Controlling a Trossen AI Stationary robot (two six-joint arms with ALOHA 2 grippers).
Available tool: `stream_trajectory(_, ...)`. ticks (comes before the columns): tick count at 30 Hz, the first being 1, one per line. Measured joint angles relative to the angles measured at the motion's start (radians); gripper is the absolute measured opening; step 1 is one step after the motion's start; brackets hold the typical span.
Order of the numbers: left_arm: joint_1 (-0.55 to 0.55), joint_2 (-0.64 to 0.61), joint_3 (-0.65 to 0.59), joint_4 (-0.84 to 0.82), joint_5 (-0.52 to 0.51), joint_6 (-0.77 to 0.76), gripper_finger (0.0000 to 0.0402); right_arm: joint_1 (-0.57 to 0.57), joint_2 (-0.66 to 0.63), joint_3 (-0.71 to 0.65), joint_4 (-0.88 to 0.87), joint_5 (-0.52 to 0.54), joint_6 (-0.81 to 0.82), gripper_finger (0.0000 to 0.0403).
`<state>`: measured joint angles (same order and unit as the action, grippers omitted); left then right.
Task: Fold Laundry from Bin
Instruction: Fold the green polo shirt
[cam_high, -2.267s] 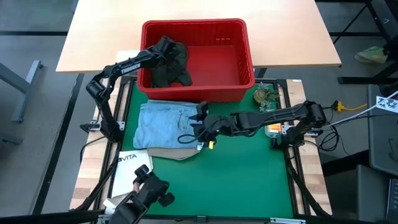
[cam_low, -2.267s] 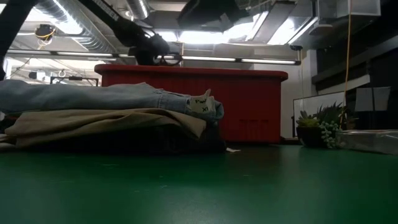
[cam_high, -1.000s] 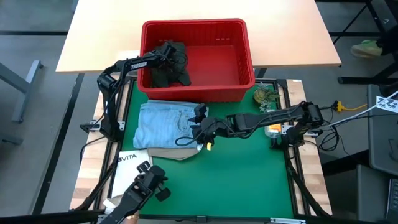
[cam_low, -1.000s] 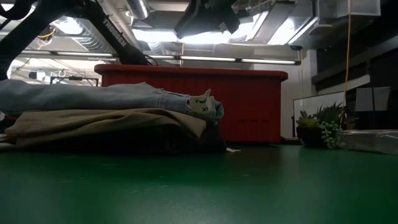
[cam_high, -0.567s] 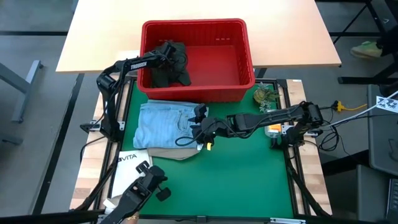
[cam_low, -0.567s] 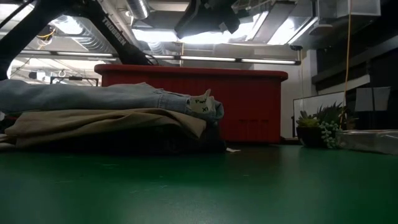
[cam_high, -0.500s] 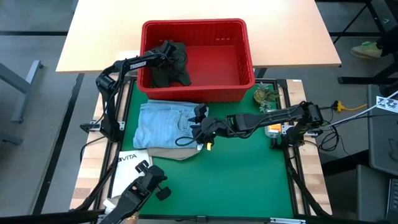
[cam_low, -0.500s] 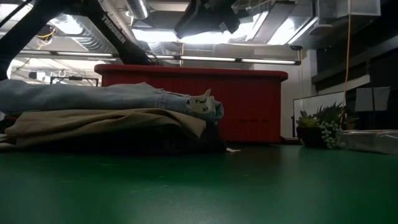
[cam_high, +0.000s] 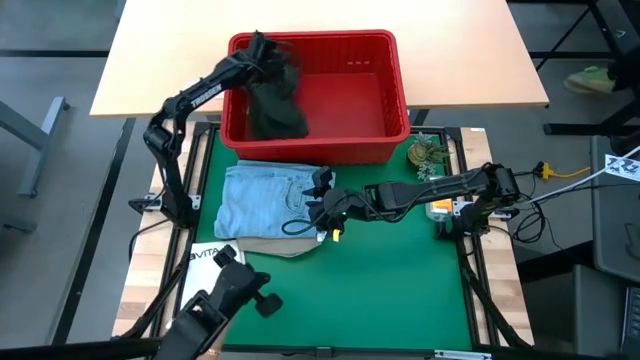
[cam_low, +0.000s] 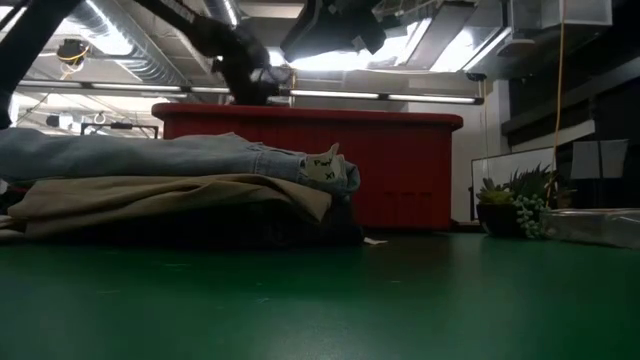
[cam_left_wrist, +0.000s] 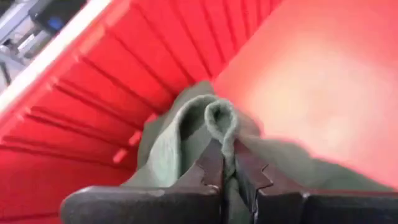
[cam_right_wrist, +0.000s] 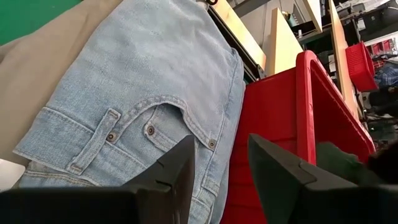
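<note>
The left jaws (cam_left_wrist: 227, 163) are pinching a fold of the green cloth (cam_left_wrist: 186, 134), pressed together on a thin ridge of it inside the bin (cam_high: 380, 95), near its far left corner. The rest of the cloth is hanging down onto the bin floor. The right jaws (cam_right_wrist: 219, 163) are standing spread and holding nothing, hovering well above the light jeans (cam_right_wrist: 143, 93), which are lying on the tan trousers (cam_high: 285, 246) on the table (cam_high: 400, 290), just in front of the bin.

The grip is catching only a narrow pleat, so the cloth is likely at risk of slipping free as its hanging weight comes on. The trailing part could also be snagging on the bin's rim or slotted wall and dragging the bin. The right arm, reaching high above the folded stack, is sitting where a carried garment might brush it.

The left arm is stretching up and over the bin's left wall, wrist bent downward. The right arm is stretching high and long above the table.
</note>
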<state>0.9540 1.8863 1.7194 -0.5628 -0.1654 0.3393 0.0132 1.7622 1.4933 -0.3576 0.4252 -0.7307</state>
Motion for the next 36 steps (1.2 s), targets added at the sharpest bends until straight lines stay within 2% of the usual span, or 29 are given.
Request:
stream_trajectory(12,-0.087,-0.06,0.27,-0.04,0.237,-0.136,0.0002,0.0,0.0,0.0,0.0,0.0,0.0,0.0147)
stream_trajectory(23,-0.262,-0.178,0.453,-0.056,0.246,-0.146,0.0002,0.0,-0.001,0.0,0.0,0.0,0.0,0.0147)
stream_trajectory(30,-0.384,-0.277,0.485,-0.064,0.239,-0.149,0.0002,0.0,-0.001,0.0,0.002,0.0,0.0,0.0147)
stream_trajectory(36,-0.496,-0.361,0.486,-0.151,0.227,-0.15,0.0002,0.0,-0.001,0.0,0.015,0.0,-0.001,0.0147)
